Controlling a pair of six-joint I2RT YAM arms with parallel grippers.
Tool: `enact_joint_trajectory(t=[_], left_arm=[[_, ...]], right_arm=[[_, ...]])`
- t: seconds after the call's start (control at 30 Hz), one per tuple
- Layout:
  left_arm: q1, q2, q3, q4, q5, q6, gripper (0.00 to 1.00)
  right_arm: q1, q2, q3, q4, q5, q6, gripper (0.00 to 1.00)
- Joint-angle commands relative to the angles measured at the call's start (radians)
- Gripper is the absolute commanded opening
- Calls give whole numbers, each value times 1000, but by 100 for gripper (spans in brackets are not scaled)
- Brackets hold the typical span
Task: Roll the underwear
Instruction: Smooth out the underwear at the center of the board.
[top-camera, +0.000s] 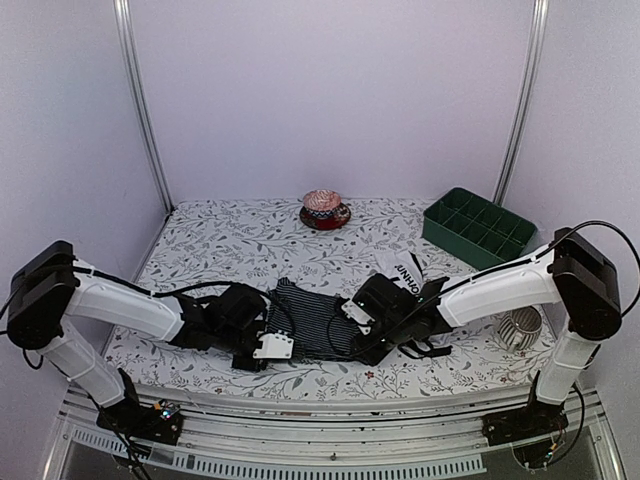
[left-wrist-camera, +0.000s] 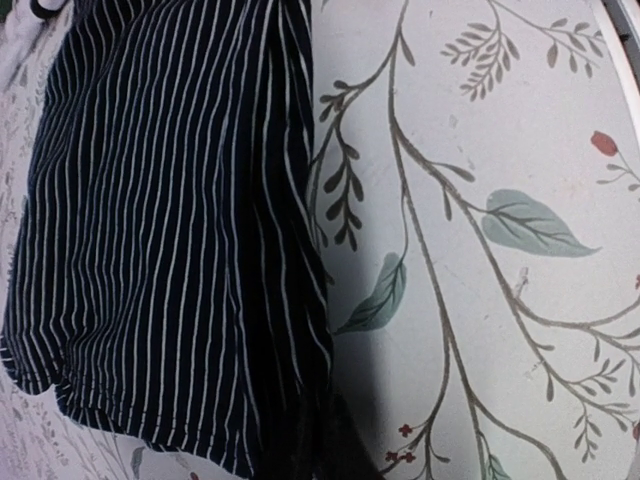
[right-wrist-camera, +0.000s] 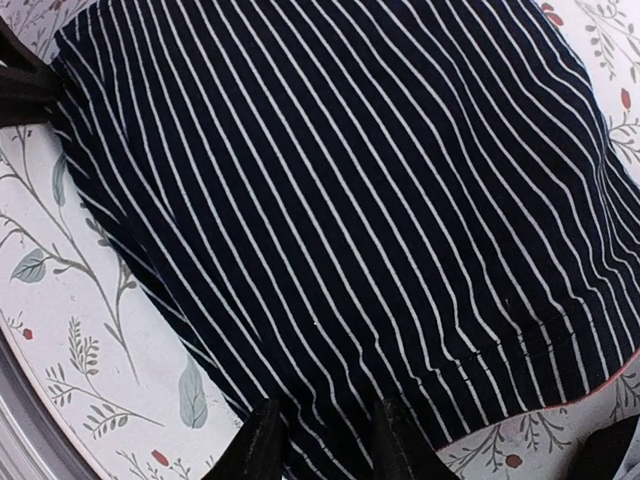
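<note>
Because rolling needed lifted edge, right end effector (right-wrist-camera: 330, 435) straddled hem of black striped briefs (top-camera: 300, 315), fingers (right-wrist-camera: 265, 445) apart; left end effector (top-camera: 272, 345) sat beside opposite edge, nearly shut.

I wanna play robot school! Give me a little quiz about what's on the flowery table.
1. True or false: the white underwear lies inside the green tray.
2. What stands in the middle of the far edge of the table? A) a bowl on a saucer B) a shoe C) a ball
3. Fill in: the dark underwear has thin pale ____.
Key: 1 false, it lies on the table beside the tray. 2 A. 3 stripes.
</note>
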Motion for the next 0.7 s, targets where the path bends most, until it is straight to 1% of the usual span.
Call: enact_joint_trajectory(t=[0.0, 0.17, 0.27, 0.33, 0.37, 0.4, 0.43, 0.53, 0.6, 0.63, 0.67], left_arm=[[-6, 18, 17, -46, -34, 1, 0], [-6, -48, 25, -128, 31, -14, 0], [-6, -108, 23, -172, 65, -22, 0], [-7, -124, 14, -188, 75, -21, 0], [-7, -127, 12, -203, 79, -18, 13], [-6, -128, 13, -214, 84, -16, 31], [-5, -132, 13, -228, 90, -11, 43], [8, -164, 33, -264, 126, 4, 66], [48, -193, 72, -296, 180, 21, 80], [72, -205, 93, -307, 212, 28, 86], [99, -210, 117, -309, 237, 31, 89]], right_arm=[[3, -53, -19, -28, -75, -26, 32], [-5, -131, 11, -48, -36, -26, 33], [-24, -151, 41, -62, -7, -15, 37], [-41, -151, 63, -60, 0, -7, 37], [-49, -147, 77, -60, 4, -3, 37], [-57, -136, 89, -58, 10, 1, 37], [-65, -126, 102, -55, 13, 7, 37], [-89, -83, 143, -38, 16, 24, 33], [-104, -57, 158, -17, 2, 38, 30], [-114, -49, 164, -4, -7, 44, 28], [-124, -40, 165, 10, -18, 53, 26]])
